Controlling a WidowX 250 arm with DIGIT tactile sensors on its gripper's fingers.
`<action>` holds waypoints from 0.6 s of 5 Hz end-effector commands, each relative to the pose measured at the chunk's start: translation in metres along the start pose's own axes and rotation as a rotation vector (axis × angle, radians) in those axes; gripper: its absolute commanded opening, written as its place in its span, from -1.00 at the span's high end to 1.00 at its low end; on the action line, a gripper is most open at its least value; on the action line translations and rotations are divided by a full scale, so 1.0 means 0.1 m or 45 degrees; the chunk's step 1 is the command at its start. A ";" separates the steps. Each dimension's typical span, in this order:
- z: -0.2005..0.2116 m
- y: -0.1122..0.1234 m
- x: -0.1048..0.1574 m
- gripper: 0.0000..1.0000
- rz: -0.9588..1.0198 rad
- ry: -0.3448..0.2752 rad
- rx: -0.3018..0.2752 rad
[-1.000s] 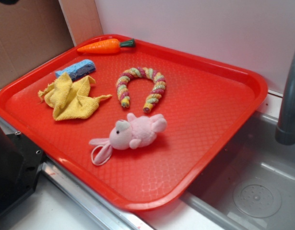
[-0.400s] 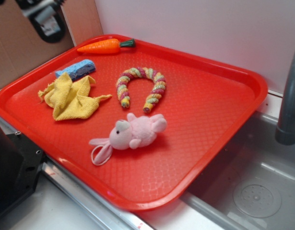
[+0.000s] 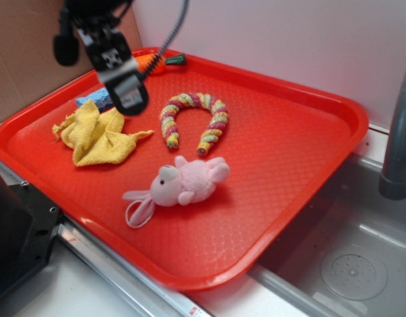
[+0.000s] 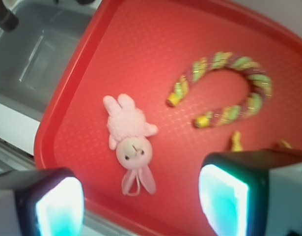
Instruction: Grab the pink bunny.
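The pink bunny lies on its side near the front of the red tray, ears trailing toward the front-left edge. In the wrist view the pink bunny lies below, face up, ears pointing to the bottom of the picture. My gripper hangs high over the tray's back-left part, above the blue block and the yellow cloth, well away from the bunny. The gripper is open, with nothing between its two glowing fingertips.
A pink-yellow-green rope horseshoe lies behind the bunny. A yellow cloth, a blue block and an orange carrot toy sit at the tray's back left. A grey sink with a faucet is at right.
The gripper has come down from the top-left corner and moved right, now over the tray's back-left area. The bunny and the other toys have not moved.
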State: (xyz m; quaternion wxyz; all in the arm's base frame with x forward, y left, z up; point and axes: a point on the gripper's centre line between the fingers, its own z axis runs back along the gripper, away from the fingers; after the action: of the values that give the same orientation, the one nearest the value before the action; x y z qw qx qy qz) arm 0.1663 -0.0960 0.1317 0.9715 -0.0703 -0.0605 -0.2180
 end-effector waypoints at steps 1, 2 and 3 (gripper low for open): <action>-0.39 -0.15 0.02 -1.00 -0.037 0.079 0.081; -0.59 -0.09 -0.01 -1.00 0.002 0.128 0.113; -0.81 -0.08 -0.02 -1.00 -0.006 0.187 0.136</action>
State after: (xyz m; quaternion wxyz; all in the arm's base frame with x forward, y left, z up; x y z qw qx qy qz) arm 0.1686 -0.1112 0.0466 0.9762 0.0035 0.0126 -0.2166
